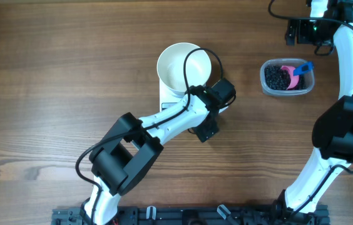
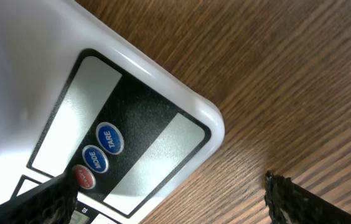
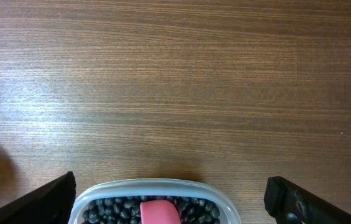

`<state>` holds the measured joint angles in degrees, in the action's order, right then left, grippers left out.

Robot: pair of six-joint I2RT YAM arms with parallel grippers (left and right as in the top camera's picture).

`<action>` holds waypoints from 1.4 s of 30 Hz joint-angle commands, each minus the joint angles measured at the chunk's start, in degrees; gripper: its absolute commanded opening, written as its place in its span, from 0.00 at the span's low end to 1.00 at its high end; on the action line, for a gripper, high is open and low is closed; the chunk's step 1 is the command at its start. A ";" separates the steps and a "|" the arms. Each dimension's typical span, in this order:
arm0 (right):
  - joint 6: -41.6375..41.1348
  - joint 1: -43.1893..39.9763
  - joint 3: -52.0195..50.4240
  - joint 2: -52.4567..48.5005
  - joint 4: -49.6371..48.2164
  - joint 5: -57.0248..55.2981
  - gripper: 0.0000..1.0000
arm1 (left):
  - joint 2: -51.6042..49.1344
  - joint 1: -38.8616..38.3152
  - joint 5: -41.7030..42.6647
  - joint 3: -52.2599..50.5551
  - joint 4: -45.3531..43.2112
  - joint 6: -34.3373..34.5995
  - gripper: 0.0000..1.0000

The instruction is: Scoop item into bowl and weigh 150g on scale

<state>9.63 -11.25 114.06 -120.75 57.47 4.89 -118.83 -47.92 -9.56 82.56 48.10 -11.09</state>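
The tabletop (image 1: 51, 75) is brown wood with fine straight grain and a soft satin sheen. The scale (image 2: 139, 67) is smooth glossy white plastic, its front panel speckled matt black around flat grey windows. The bowl (image 1: 173, 65) looks glossy white. The tub (image 3: 154, 185) is clear plastic; the beans (image 3: 110, 208) are dark, faintly shiny.

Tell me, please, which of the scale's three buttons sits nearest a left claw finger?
The red button, right beside the finger; the blue MODE and TARE buttons lie farther along.
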 commanded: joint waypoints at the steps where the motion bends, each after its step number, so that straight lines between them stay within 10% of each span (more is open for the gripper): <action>1: -0.74 0.02 0.94 1.49 -0.13 -0.35 1.00 | -2.69 0.13 6.78 -2.86 -0.15 -2.23 1.00; 32: -0.74 0.02 0.96 1.49 -0.13 -0.35 1.00 | -3.13 0.15 18.75 -5.49 1.97 -15.17 1.00; 42: -0.74 0.02 0.96 1.49 -0.13 -0.35 1.00 | -4.68 0.85 8.24 -5.53 -0.33 -6.43 1.00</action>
<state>9.63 -11.25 114.06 -120.75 57.49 4.89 -116.73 -47.68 -0.73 80.40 47.90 -20.34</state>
